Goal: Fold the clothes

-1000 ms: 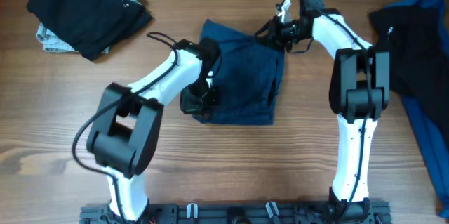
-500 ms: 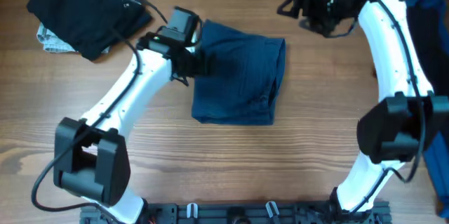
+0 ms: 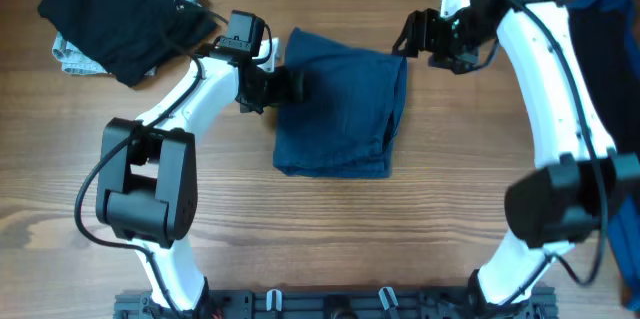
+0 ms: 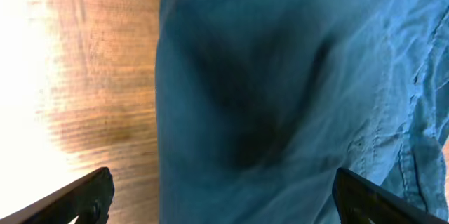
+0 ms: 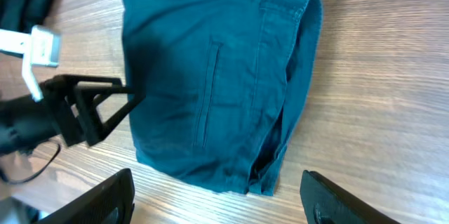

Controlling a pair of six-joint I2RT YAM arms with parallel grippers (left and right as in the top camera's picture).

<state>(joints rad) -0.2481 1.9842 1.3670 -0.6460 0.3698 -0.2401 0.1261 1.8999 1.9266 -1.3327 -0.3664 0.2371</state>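
The blue trousers [image 3: 340, 109] lie folded mid-bench [image 3: 400, 249]. Both hands are spread and empty: the left hand [image 3: 292, 86] at the left edge, the right hand [image 3: 408, 37] off the top-right corner. This fold looks finished; the next move probably calls for the left hand to close at the trousers' left edge.

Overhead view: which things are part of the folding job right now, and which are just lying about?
In the job: folded blue trousers, mid-table; left gripper, open at their left edge; right gripper, open by their top right corner.
Lying about: black garment over a grey garment, top left; black and blue clothes, right edge.
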